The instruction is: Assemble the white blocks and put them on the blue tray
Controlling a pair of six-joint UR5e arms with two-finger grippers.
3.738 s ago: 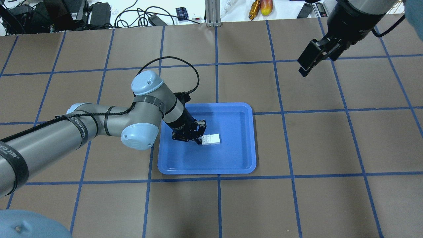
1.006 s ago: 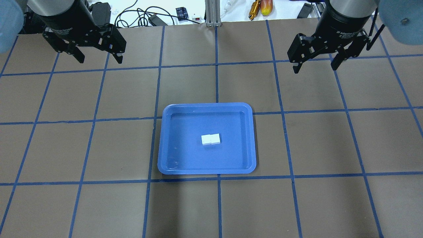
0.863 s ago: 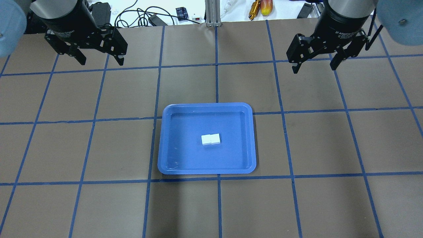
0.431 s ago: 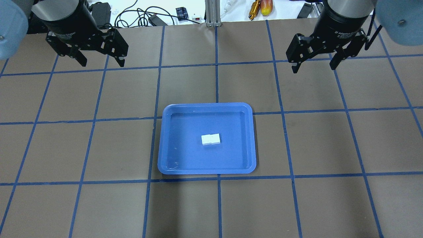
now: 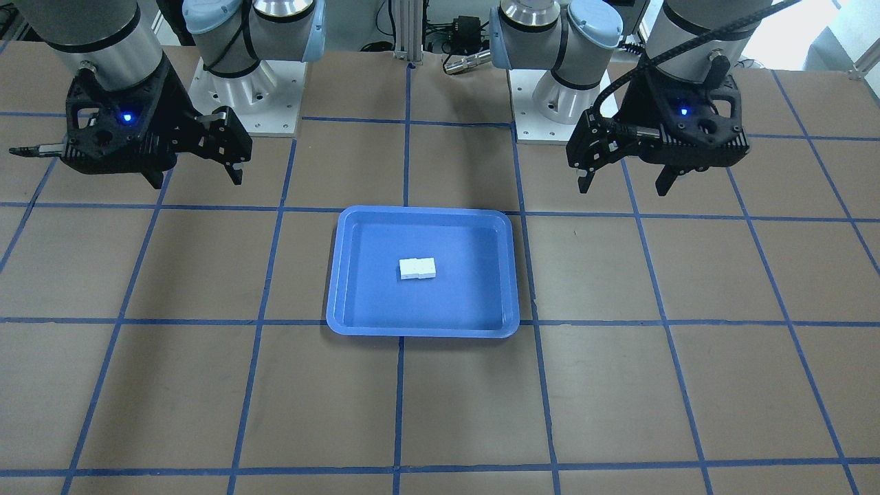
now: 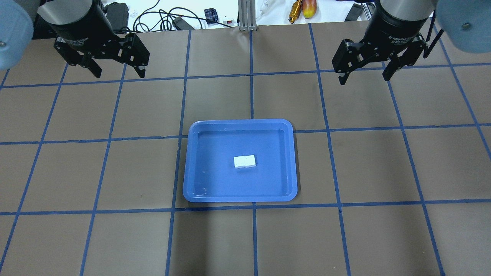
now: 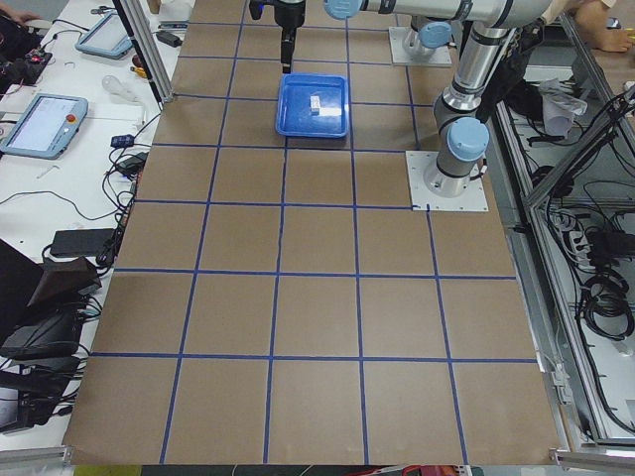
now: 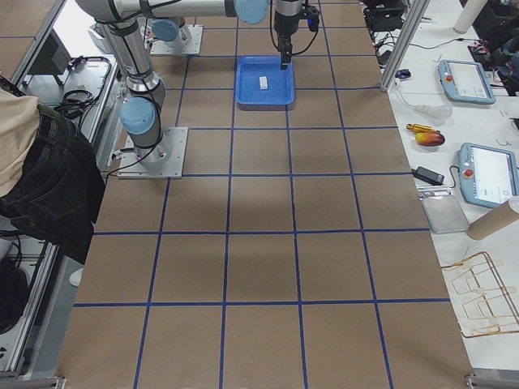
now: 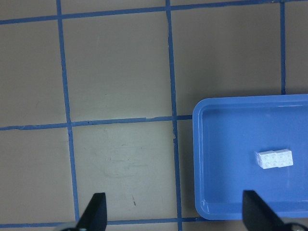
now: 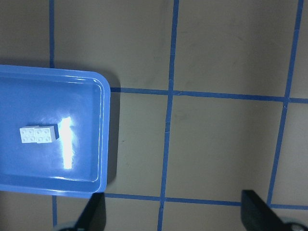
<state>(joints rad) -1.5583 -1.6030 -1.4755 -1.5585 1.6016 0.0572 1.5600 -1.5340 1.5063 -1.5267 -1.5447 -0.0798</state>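
Note:
The two white blocks are joined into one short bar and lie in the middle of the blue tray. The bar and tray also show in the front view, and in the left wrist view the bar lies in the tray. In the right wrist view the bar lies in the tray. My left gripper is open and empty, high at the far left. My right gripper is open and empty, high at the far right.
The table is brown with a grid of blue tape lines. Cables, power bricks and tools lie beyond its far edge. The two arm bases stand on the robot's side. An aluminium post rises at the far middle.
Earlier my left gripper was down in the tray beside the white bar. It has opened and risen to the far left. The right gripper now hangs jaws down. The bar has not moved.

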